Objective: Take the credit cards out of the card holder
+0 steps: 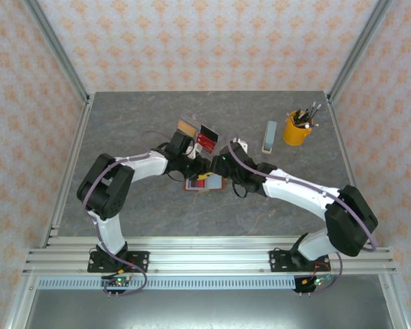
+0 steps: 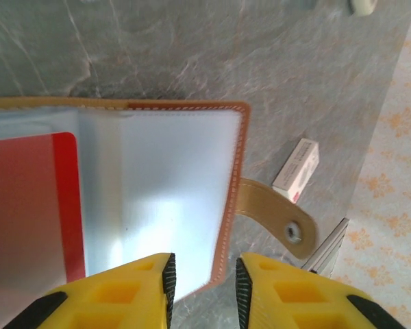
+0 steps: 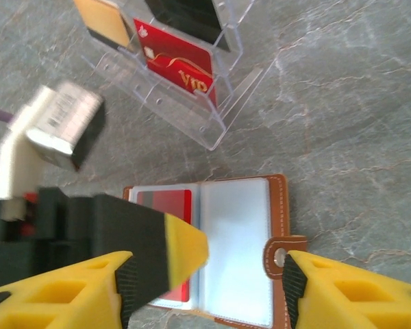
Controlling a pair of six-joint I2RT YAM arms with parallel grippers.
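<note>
1. Two sets of jaws hover mid-bench. The left jaws are narrow, straddling the page edge of the card holder (image 2: 171, 199) and seemingly gripping nothing. The right jaws are wide and empty.
2. Holder lies open with a red card (image 3: 166, 205) in its left pocket. Likely thin, stiff and slick: pinch an edge and pin the light holder.
3. Farther back, a clear tray (image 3: 216, 133) holds a VIP card (image 3: 178, 65).

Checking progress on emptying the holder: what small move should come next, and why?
Probably lower the right gripper onto the red card left in the card holder and slide it out. Its jaws stand open above the holder, other cards already sit in the clear tray, and the left gripper is moving above the holder's edge, not steadying it.
</note>
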